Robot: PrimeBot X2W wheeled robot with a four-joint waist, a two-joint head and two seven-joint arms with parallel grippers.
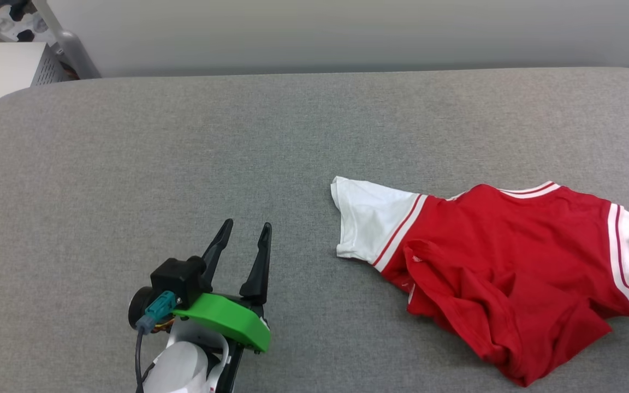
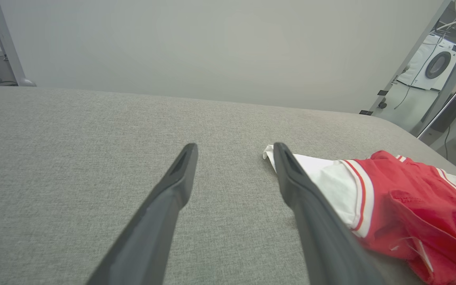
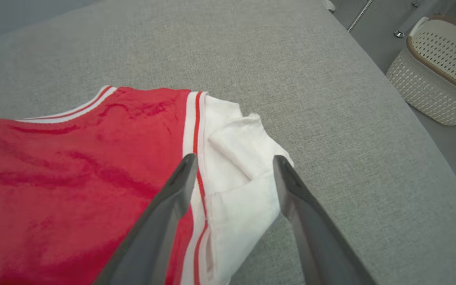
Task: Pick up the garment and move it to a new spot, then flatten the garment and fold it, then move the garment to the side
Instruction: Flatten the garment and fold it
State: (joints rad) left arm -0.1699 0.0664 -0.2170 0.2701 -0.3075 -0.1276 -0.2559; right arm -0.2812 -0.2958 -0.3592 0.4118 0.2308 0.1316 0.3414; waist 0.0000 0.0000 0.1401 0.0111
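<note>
The red jersey T-shirt (image 1: 500, 262) lies crumpled on the grey desk (image 1: 183, 136), whose rounded right edge is near the shirt; bare desk spreads left of and beyond the shirt. The left pincer (image 1: 246, 229), wide open and empty, hovers well left of the shirt. The right pincer (image 3: 234, 158) stands spread over the shirt's white sleeve, gripping nothing

The crumpled jersey-style garment (image 1: 500, 256) has a bright red body, white short sleeves, and red-and-white striped trim at the collar and sleeve seams. The fabric-covered surface (image 1: 183, 153) is a flecked mid-grey. The left gripper (image 1: 248, 225) has black fingers (image 1: 258, 267), a bright green plastic bracket (image 1: 227, 322) and a teal connector (image 1: 156, 311), and the perforated plastic basket (image 3: 437, 75) is cream with a tan rim.
</note>
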